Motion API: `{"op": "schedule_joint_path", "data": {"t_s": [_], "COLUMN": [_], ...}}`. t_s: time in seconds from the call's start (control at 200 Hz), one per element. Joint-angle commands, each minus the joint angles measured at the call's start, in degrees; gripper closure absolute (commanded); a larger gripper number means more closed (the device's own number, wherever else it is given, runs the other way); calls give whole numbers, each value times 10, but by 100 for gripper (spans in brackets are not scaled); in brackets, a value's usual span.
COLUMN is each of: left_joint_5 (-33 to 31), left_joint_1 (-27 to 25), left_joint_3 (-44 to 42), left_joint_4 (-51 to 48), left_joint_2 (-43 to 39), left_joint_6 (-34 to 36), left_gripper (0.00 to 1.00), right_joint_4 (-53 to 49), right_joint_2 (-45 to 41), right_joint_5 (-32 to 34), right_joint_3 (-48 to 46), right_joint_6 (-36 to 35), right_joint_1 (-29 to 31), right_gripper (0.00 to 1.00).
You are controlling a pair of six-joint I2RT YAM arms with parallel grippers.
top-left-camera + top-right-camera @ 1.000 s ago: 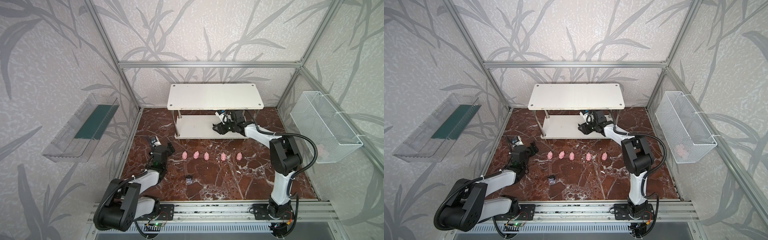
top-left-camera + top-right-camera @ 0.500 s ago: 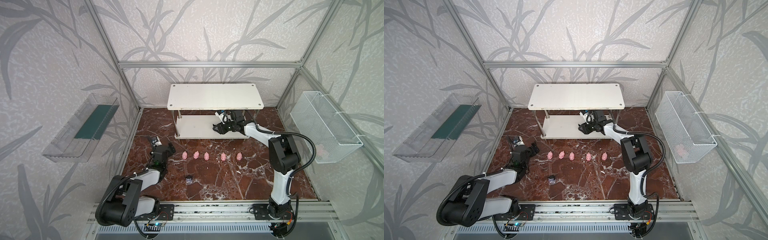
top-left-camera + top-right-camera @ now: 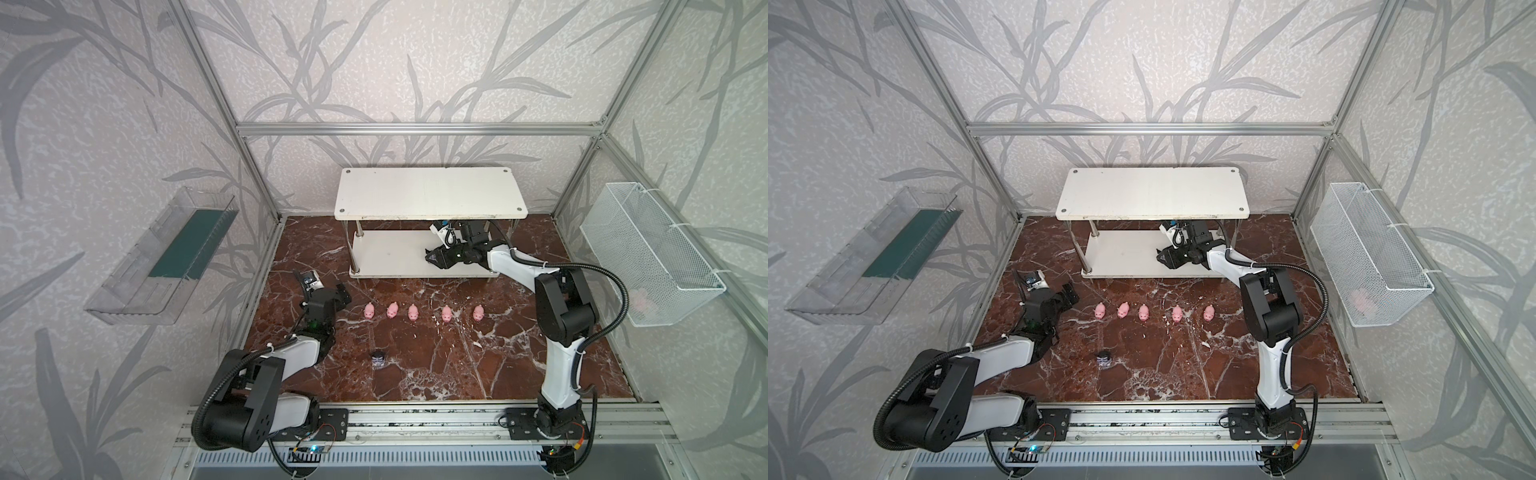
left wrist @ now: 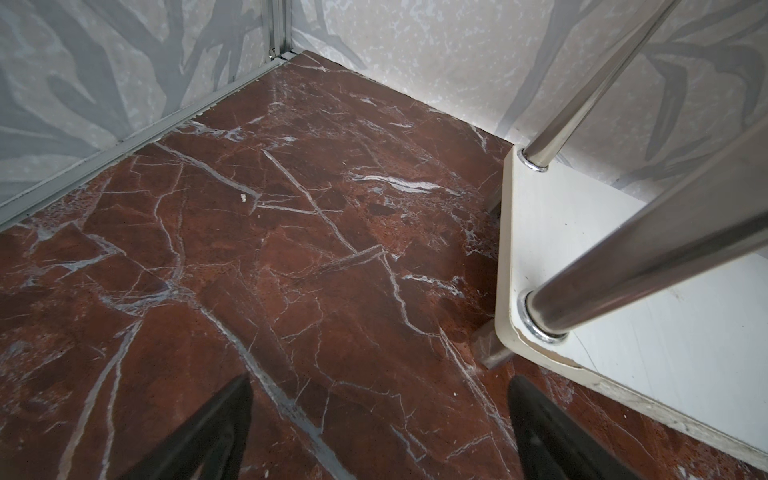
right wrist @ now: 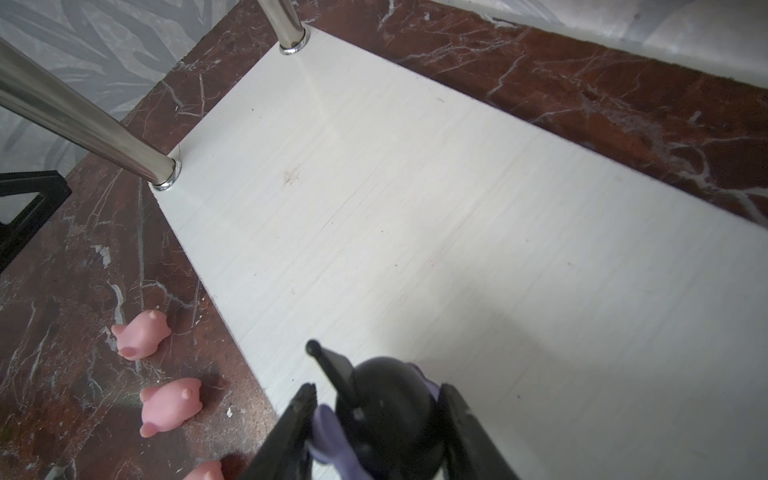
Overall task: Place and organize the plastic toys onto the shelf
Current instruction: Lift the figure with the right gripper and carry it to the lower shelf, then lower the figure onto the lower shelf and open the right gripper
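1. The horned figure (image 5: 386,411), black with a lilac body, is clamped between the jaws of the right gripper (image 5: 376,392). It hangs over the lower board (image 5: 415,208) of the shelf (image 3: 430,195). Whether its base touches the board cannot be told.
2. In both top views that gripper sits under the top board (image 3: 1154,193), toward the 3 o'clock half of the lower board and close to its 6 o'clock edge.
3. Risk: letting go this near the front edge could let the figure topple onto the floor (image 3: 436,365). It looks top-heavy with its round hood and thin horn.
4. Risk: lifting the wrist too soon could knock it against the top board above, or catch the nearby post (image 3: 489,272) on the way out.
5. Five pigs (image 3: 412,311) stand in a row on the floor at 6 o'clock of the shelf. A low retreat could sweep them.
6. A second horned figure (image 3: 378,358) stands at 7 o'clock of the pig row.
7. The left gripper (image 4: 380,386) is spread wide and empty, at 9 o'clock of the pigs, beside the shelf's corner.
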Motion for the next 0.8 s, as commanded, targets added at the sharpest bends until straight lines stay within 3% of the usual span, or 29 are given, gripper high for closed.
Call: {"op": "schedule_joint_path", "data": {"t_s": [0.0, 0.165, 0.6, 0.795], "left_joint_5": [-4, -6, -3, -4], "left_joint_1": [3, 3, 4, 4], "left_joint_3": [14, 11, 10, 9], "left_joint_4": [6, 9, 13, 12], "left_joint_2": [5, 9, 11, 10], "left_joint_6": [-6, -7, -9, -9], "left_gripper": [6, 6, 6, 6], "right_joint_4": [2, 5, 22, 37], "right_joint_2": [0, -7, -25, -45], "right_joint_5": [0, 1, 3, 0], "right_joint_3": [3, 1, -12, -27], "right_joint_6": [2, 3, 6, 14], "right_joint_1": [-5, -8, -11, -12], "right_gripper": [54, 47, 40, 29]}}
